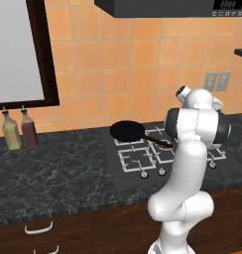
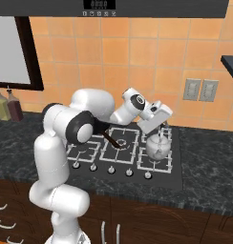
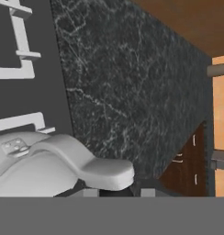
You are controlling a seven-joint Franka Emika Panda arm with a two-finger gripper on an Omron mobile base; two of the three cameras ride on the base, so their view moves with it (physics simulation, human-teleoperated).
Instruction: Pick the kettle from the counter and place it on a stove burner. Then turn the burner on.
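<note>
Near: front row of stove knobs [image 2: 111, 169] sits at the cooktop's front edge, all apart from the arm. Next back, kettle [image 2: 157, 147] rests on the front right burner grate [image 2: 155, 164], upright as far as I can tell. Gripper [image 2: 161, 131] sits just above its handle; can't tell whether the jaws grip the handle or have let go. In hand view the kettle's handle and upper body sit close under the cam, w/ counter [image 3: 127, 78] beyond. Farther back: black frying pan [image 1: 128, 131] on rear left burner. Step in hand looks like release: open fully, lift straight up so fingers clear the handle w/o tipping the kettle, then go for the matching knob.
</note>
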